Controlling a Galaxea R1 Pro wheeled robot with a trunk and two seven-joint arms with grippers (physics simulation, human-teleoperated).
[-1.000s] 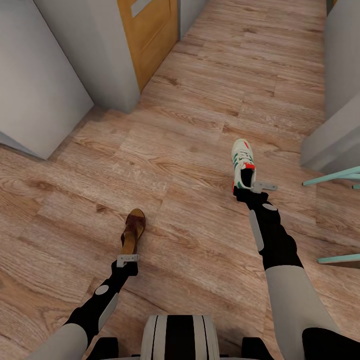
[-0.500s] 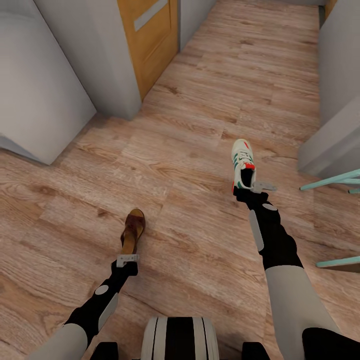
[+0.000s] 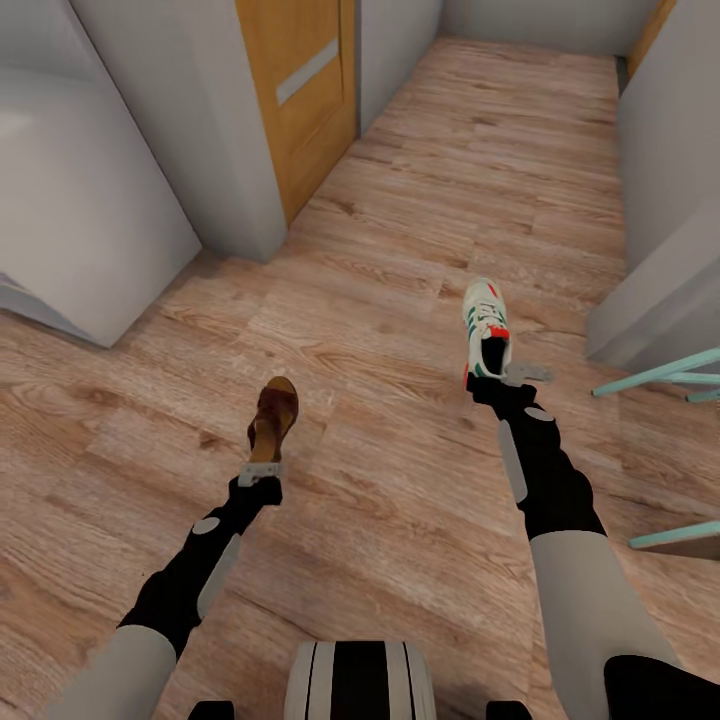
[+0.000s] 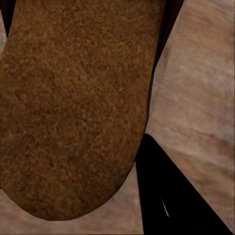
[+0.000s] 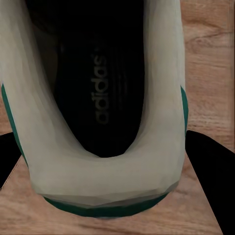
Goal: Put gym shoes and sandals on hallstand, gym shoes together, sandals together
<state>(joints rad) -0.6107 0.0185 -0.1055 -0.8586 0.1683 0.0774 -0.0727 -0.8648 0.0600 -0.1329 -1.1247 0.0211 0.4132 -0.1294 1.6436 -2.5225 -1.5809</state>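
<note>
Corridor floor [image 3: 400,230] is carrying nothing of the pair in hand: both shoes are hanging above the planks. Gym shoe [image 3: 486,325] is being held by its heel, right gripper [image 3: 512,377] clamped on the padded collar; light, upper soft, heel stiff, so a good hold. Sandal [image 3: 274,417] is clamped at its heel by left gripper [image 3: 262,470]; light, flat, likely to pivot. Against 0.5 s ago, left arm and sandal are sitting farther forward; view is shifting up-corridor.
</note>
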